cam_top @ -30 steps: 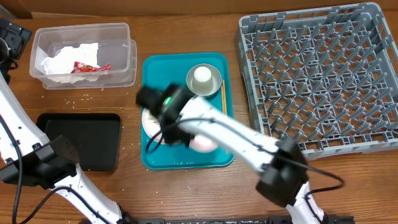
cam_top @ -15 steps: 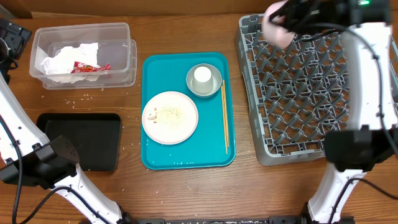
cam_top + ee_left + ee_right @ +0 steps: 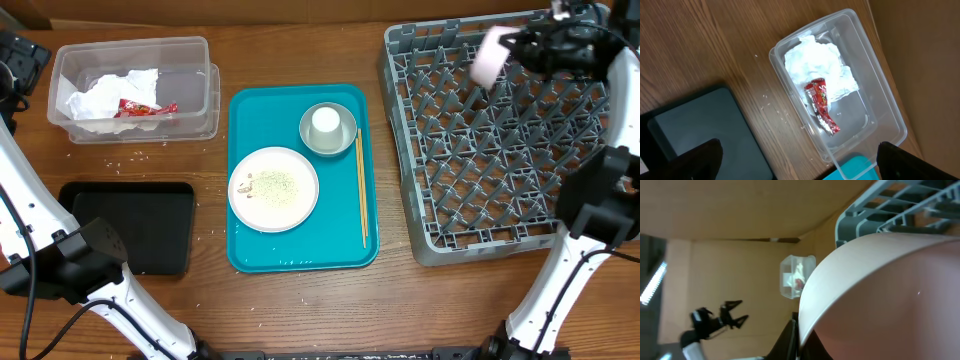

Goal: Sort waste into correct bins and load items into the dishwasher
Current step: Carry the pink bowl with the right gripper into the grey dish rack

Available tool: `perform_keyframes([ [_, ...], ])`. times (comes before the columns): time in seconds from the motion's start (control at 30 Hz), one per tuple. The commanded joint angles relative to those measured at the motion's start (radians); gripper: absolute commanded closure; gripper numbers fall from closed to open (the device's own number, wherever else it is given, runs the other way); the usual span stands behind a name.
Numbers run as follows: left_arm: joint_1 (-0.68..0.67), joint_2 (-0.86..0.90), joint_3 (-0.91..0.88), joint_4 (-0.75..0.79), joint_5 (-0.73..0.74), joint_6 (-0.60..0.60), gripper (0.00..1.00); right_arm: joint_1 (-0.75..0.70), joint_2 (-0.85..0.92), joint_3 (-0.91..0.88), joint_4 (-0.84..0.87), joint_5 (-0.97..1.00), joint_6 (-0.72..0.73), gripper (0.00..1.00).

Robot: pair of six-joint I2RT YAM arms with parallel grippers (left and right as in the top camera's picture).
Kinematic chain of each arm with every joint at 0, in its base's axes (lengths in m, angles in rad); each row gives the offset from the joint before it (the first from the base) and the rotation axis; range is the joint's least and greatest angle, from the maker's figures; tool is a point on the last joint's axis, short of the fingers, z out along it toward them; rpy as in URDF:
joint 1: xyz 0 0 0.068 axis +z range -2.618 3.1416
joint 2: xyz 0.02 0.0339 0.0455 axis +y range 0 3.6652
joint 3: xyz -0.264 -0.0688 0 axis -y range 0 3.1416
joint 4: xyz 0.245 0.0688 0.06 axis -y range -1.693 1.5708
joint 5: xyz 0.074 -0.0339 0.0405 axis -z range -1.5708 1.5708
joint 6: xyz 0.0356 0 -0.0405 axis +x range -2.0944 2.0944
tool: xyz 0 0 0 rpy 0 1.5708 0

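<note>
Over rack [image 3: 400, 150]: right hand [image 3: 516, 46] grips small dish [image 3: 489, 56], tilted edgewise.

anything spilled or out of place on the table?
Yes: loose whitish grains lie scattered on the wooden tabletop between the clear tub and the black tray, outside either bin. More crumbs sit on the plate in the teal tray.

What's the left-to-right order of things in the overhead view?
Clear tub → plate → chopsticks → dish rack. Skipped, overlapping: black tray, teal tray, metal bowl with cup, small dish over the rack.
</note>
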State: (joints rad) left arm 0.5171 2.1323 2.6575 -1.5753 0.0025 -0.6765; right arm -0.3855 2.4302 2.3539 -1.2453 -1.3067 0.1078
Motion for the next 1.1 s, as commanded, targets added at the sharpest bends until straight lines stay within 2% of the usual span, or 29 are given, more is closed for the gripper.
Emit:
perform_keyframes([
  [0.0,-0.007,0.006,0.0,0.001,-0.01,0.019,0.0,-0.018,0.014,0.001,-0.019,-0.101,-0.003,0.96],
  [0.4,-0.007,0.006,0.0,0.001,-0.01,0.019,0.0,-0.032,0.08,-0.076,0.1,-0.212,0.024,0.96],
  [0.47,-0.007,0.006,0.0,0.001,-0.01,0.019,0.0,-0.032,0.099,-0.084,0.076,-0.172,0.027,0.96],
  [0.53,-0.007,0.006,0.0,0.001,-0.01,0.019,0.0,-0.05,0.101,-0.103,0.051,-0.023,0.089,0.96],
  [0.63,-0.007,0.006,0.0,0.001,-0.01,0.019,0.0,-0.078,0.091,-0.1,0.007,0.031,0.095,0.96],
  [0.7,-0.007,0.006,0.0,0.001,-0.01,0.019,0.0,-0.094,0.071,-0.1,-0.012,0.079,0.099,0.92],
  [0.83,-0.007,0.006,0.0,0.001,-0.01,0.019,0.0,-0.124,-0.01,-0.09,-0.062,0.297,0.161,0.8],
  [0.97,-0.007,0.006,0.0,0.001,-0.01,0.019,0.0,-0.148,-0.145,-0.046,-0.119,0.515,0.261,0.6],
  [1.07,-0.007,0.006,0.0,0.001,-0.01,0.019,0.0,-0.143,-0.235,-0.044,-0.132,0.602,0.268,0.56],
])
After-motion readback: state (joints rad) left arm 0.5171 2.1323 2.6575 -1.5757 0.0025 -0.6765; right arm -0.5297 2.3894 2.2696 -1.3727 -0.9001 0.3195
